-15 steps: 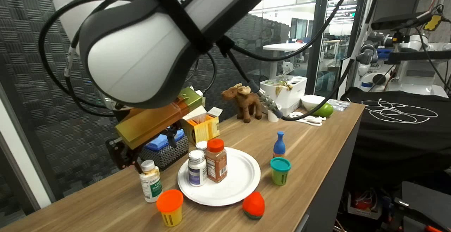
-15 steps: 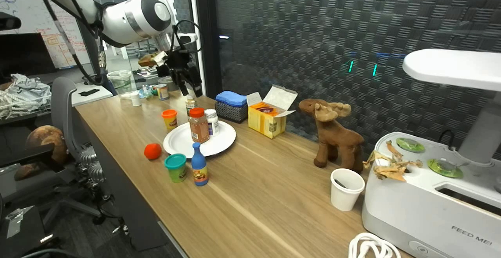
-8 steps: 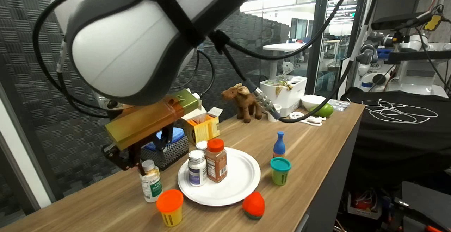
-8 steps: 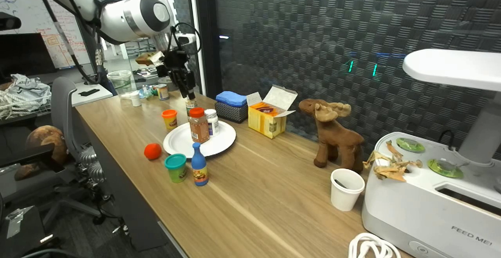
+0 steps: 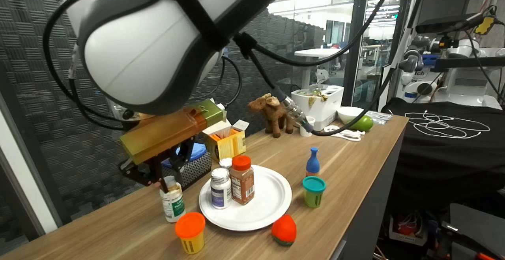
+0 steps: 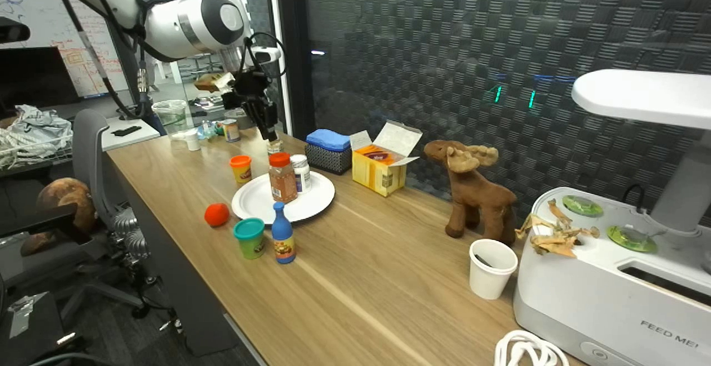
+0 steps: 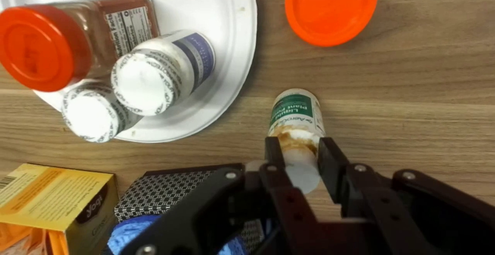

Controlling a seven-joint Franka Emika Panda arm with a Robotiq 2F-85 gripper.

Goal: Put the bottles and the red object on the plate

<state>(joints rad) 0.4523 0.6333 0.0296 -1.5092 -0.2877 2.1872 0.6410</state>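
In an exterior view the camera looks slantwise down along the surface (image 5: pixel 367 145), the arm (image 5: pixel 138 62) large and close, the dark wall (image 5: pixel 27 55) at left; in an exterior view the white planter (image 6: pixel 600 299) stands near, the arm far, the wall at right, so the two face roughly opposite ways; the wrist view looks steeply down past the pincer (image 7: pixel 297 146), which fills the lower edge; all three share the plate (image 7: pixel 205 7), which the wrist view, nearest, crops.

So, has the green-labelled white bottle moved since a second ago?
Yes: in an exterior view, the green-labelled white bottle has shifted slightly right and up in the picture, nearer the unmoved plate.
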